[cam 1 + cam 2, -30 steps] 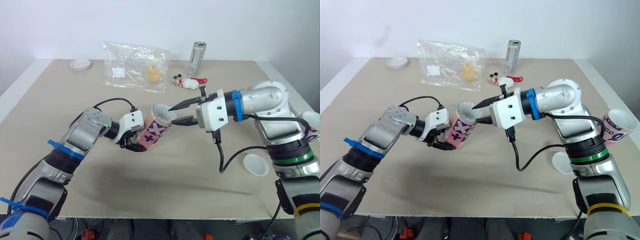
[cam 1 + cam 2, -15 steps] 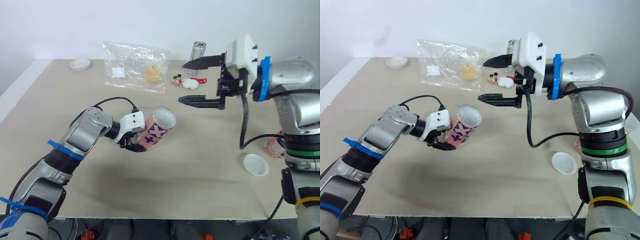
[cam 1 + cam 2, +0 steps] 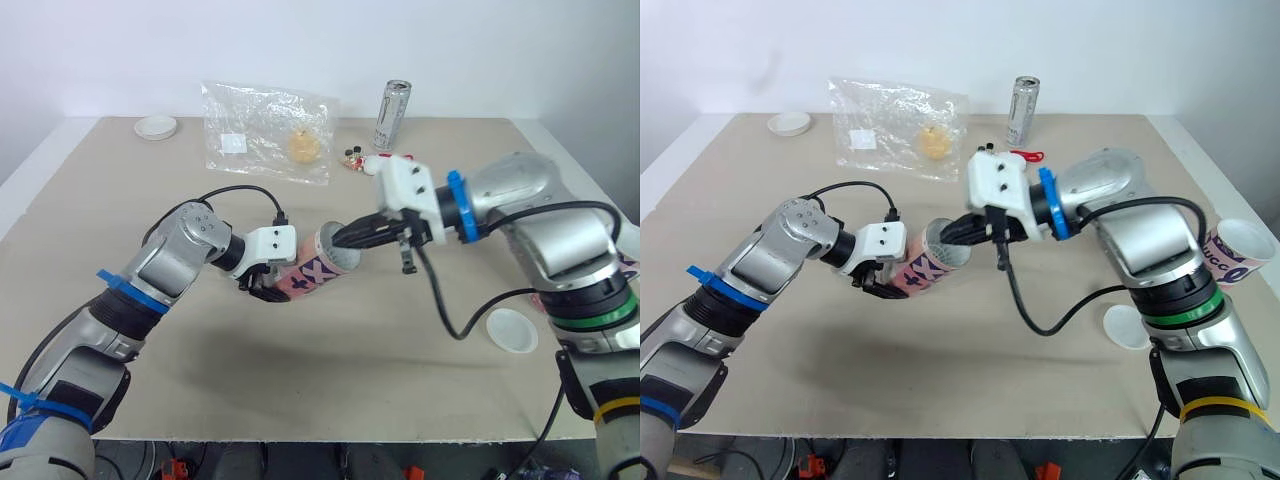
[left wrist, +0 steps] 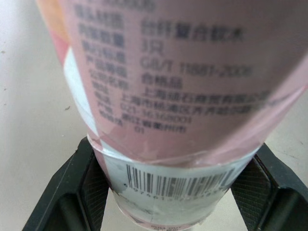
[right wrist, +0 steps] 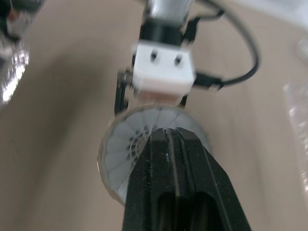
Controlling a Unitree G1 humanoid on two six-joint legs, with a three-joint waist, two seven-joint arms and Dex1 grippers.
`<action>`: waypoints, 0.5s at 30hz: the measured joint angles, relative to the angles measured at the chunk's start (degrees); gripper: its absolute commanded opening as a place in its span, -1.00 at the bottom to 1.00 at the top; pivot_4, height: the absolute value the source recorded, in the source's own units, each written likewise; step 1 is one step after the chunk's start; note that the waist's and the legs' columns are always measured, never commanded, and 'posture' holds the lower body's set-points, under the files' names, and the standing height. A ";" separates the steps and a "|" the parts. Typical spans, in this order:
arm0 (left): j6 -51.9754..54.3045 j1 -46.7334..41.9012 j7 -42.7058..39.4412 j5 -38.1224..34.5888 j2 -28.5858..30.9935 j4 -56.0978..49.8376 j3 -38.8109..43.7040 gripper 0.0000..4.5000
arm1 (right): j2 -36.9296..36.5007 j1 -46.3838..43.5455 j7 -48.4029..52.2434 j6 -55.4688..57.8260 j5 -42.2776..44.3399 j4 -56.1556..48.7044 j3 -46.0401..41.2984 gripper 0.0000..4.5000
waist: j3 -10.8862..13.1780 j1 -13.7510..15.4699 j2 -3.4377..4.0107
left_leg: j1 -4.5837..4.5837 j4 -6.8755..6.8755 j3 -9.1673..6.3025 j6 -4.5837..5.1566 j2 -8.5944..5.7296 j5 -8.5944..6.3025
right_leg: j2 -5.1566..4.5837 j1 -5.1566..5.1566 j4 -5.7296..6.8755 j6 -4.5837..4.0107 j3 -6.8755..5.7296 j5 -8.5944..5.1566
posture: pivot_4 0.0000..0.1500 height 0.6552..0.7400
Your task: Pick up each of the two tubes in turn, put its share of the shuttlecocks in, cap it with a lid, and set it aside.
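Pink cardboard tube [image 3: 315, 272] with purple crosses, white feathers [image 5: 139, 139] inside, clamped in left gripper [image 3: 265, 288]; right gripper [image 3: 345, 240] pressed together at its mouth. Totals: 2 tubes, counting second pink tube [image 3: 1238, 250]; 2 white round lids [image 3: 511, 329] [image 3: 157, 126].

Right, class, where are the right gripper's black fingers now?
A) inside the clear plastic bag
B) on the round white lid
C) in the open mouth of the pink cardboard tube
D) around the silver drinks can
C: the right gripper, fingers shut together, pokes into the mouth of the pink cardboard tube that the left gripper holds tilted, white shuttlecock feathers showing inside.
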 measured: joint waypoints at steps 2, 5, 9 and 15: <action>0.76 -0.22 -0.68 -0.30 -0.25 -0.03 0.00 0.34 | 0.98 0.00 0.90 -1.56 -2.35 1.21 2.85 -0.98 | 0.00 0.00 0.00 | -0.06 0.00 -0.02 0.01 0.00 -0.01 | 0.01 -0.05 0.01 0.00 -0.03 -0.03 | 1.00 1.00; 1.81 -0.33 -1.06 -0.41 -0.60 -0.49 0.02 0.34 | 3.05 -1.13 1.83 -5.38 -6.27 4.83 6.18 -0.98 | 0.01 0.01 0.01 | -0.13 0.00 -0.03 0.00 0.00 0.00 | 0.00 -0.09 0.02 0.01 -0.05 -0.03 | 1.00 1.00; 2.84 -0.35 -1.19 -0.51 -0.89 -0.64 0.11 0.34 | 6.23 -4.11 3.45 -9.98 -11.14 10.31 9.28 -0.98 | 0.01 -0.01 0.00 | -0.14 0.01 -0.07 0.00 0.00 0.00 | 0.00 -0.09 0.02 -0.01 -0.09 -0.03 | 1.00 1.00; 4.74 -0.22 -1.05 -0.47 -0.96 -0.61 0.37 0.34 | 10.13 -7.84 6.40 -15.13 -15.83 15.67 11.16 -0.98 | 0.00 -0.01 -0.01 | -0.09 0.04 -0.13 0.00 0.02 0.00 | 0.04 -0.04 0.09 -0.04 -0.14 -0.01 | 1.00 1.00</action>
